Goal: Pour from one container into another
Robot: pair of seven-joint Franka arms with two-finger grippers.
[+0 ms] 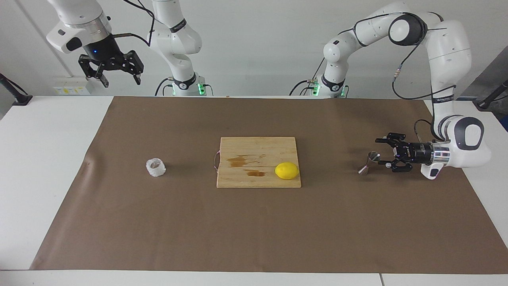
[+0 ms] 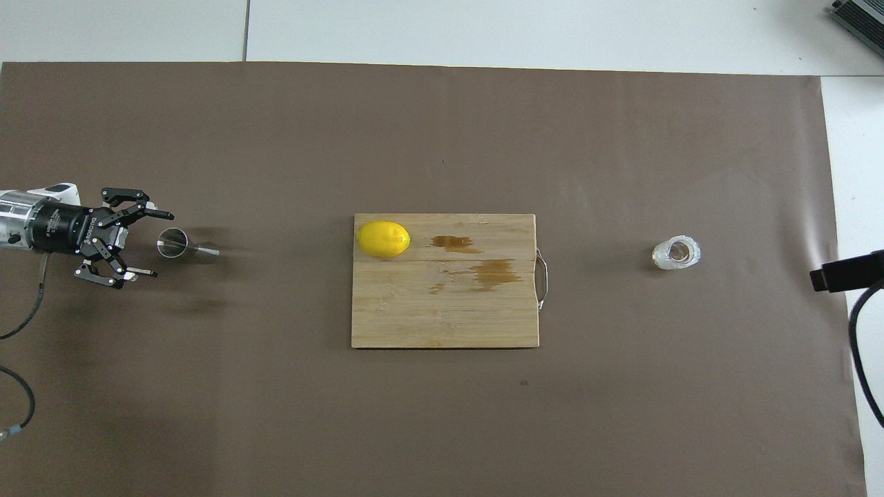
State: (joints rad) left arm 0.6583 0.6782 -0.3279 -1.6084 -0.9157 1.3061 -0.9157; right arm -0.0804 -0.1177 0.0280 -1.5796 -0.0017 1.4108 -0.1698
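At right of the facing view, the left gripper, fingers apart, nears the steel jigger; closing comes next, while the right gripper waits open.

1. The facing view looks from high up across the counter toward the robots, whose 2 bases stand at its top edge.
2. The overhead view looks steeply down from above the robots' own end, facing forward; the left arm enters from its side edge.
3. Both stand well back, each taking in nearly the whole brown mat.
4. The 2 views share the mat, the cutting board and the things beside it, turned half a turn against each other.
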